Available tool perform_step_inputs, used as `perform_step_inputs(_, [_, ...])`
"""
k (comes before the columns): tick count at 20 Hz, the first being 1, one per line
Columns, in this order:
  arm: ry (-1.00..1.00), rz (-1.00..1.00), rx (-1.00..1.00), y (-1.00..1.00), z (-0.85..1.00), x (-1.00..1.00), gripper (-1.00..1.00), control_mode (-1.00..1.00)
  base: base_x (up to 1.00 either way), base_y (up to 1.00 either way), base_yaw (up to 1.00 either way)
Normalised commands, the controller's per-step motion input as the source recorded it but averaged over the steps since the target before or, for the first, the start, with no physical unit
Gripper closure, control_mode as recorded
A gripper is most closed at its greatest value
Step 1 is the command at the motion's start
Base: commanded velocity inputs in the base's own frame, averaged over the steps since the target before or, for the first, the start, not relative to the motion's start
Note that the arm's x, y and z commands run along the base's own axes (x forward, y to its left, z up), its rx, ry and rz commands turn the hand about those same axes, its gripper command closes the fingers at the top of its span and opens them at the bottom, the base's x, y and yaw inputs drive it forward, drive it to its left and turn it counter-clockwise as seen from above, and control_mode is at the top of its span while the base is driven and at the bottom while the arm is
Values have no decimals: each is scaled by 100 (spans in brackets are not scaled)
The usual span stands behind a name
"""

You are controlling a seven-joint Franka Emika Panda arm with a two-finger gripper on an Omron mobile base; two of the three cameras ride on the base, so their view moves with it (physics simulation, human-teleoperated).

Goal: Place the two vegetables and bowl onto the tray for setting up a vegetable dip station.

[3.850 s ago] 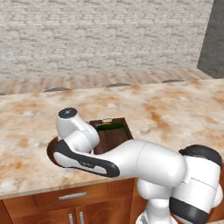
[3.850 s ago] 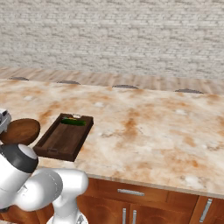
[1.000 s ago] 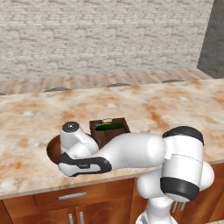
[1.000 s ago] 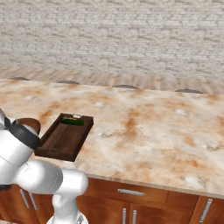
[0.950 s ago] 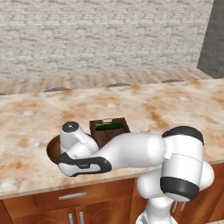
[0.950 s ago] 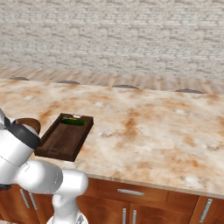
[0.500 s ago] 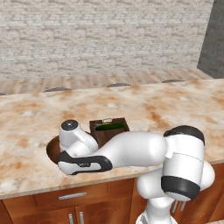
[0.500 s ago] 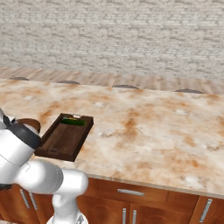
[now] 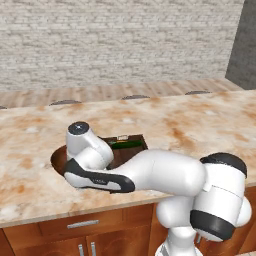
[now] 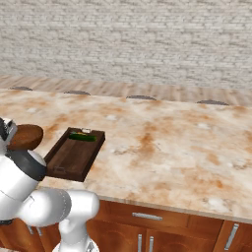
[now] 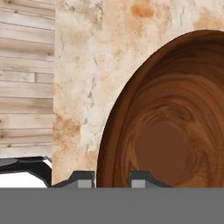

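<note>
Marble-look counter (image 10: 162, 142) with a brick wall behind and wood cabinets below. Tray (image 10: 74, 156) lies on the counter, cucumber (image 10: 82, 137) at its far end, touching the far rim; the same tray (image 9: 131, 150) and cucumber (image 9: 126, 144) show partly behind the arm in the left base view. Carrot can't be made out. Bowl (image 10: 25, 136) is held by the gripper, lifted off the counter just left of the tray, apart from it. Hand view: bowl (image 11: 175, 127) close up, its rim running between the two fingertips (image 11: 85, 179); gripper (image 11: 111, 180) straddles the rim with jaws narrowly apart, gripping it.
</note>
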Motion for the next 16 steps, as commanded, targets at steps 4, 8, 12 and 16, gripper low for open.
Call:
perform_step_inputs(4, [-12, 0, -1, -13, 26, 0, 100, -100, 0, 0, 0])
perform_step_inputs(8, [-5, 0, 0, -31, 23, 0, 100, -100, 0, 0, 0])
perform_step_inputs(12, [0, 0, 0, -40, 27, 1, 100, -100, 0, 0, 0])
perform_step_inputs(16, [0, 0, 0, -39, 12, 0, 100, -100, 0, 0, 0])
